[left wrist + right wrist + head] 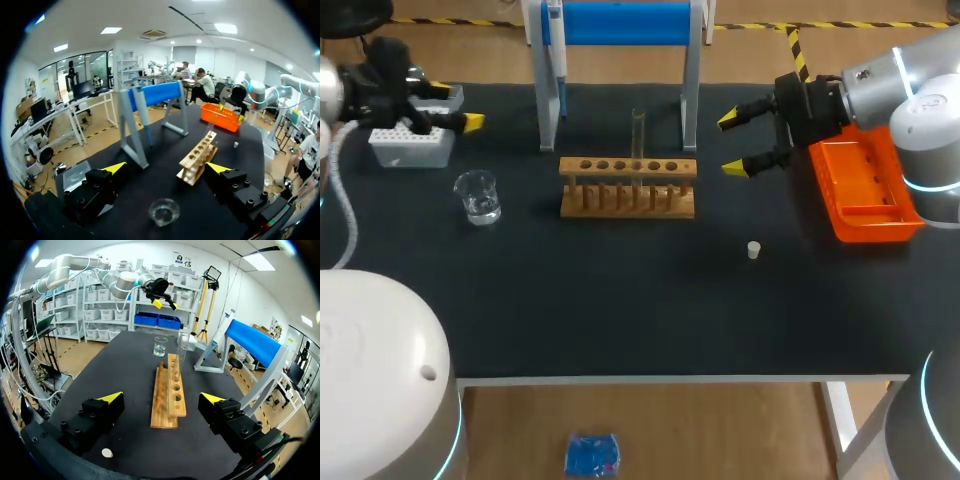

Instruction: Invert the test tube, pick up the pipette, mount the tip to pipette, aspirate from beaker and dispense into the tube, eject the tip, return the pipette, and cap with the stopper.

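Observation:
A glass test tube [638, 135] stands upright in the wooden rack [628, 187] at the table's middle. The pipette [556, 50] hangs on the blue-topped stand [620, 22] behind the rack. A clear beaker [478, 196] sits to the left, with the white tip box [412, 146] behind it. The small white stopper [753, 250] lies on the mat right of the rack. My left gripper [455, 108] hovers open over the tip box, with the beaker [164, 211] on the mat just in front of the gripper and to its right. My right gripper [732, 143] is open, right of the rack [169, 392], empty.
An orange tray [865, 190] lies at the right edge, under my right arm. The stand's legs [548, 110] rise close behind the rack. In the right wrist view the stopper [107, 453] lies below one finger. Bare black mat stretches in front of the rack.

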{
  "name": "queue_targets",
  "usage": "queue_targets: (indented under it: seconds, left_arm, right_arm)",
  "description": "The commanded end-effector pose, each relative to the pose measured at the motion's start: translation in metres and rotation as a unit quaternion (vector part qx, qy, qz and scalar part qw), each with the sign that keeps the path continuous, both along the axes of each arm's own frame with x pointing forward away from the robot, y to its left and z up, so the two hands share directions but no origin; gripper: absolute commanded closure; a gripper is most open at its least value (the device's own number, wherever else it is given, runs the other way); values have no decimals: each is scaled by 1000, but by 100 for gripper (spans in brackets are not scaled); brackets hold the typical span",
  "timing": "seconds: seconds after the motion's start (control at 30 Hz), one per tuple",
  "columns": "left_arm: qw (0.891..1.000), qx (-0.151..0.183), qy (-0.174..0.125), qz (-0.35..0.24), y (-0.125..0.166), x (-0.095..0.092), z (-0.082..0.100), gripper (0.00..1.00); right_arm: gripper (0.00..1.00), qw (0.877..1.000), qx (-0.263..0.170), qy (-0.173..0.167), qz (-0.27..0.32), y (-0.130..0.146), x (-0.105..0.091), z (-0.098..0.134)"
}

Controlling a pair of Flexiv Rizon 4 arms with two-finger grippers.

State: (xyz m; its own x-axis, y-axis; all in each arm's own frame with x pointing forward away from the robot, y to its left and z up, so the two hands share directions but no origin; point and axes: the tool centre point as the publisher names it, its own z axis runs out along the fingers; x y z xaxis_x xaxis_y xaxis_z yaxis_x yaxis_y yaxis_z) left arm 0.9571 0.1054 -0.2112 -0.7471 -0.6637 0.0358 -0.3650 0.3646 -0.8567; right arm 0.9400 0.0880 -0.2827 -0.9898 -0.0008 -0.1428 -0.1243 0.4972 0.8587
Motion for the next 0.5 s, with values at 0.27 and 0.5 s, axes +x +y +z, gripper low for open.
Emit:
queue_targets:
  seconds: [0.27,0.5]
  left_arm:
    - [997,6,17,77,78,6,-14,0]
    - [988,26,21,150,98,19,-23,0]
  right_arm:
    - [0,1000,-1,0,0,0,-1,0]
    - [0,1000,-1,0,0,0,-1,0]
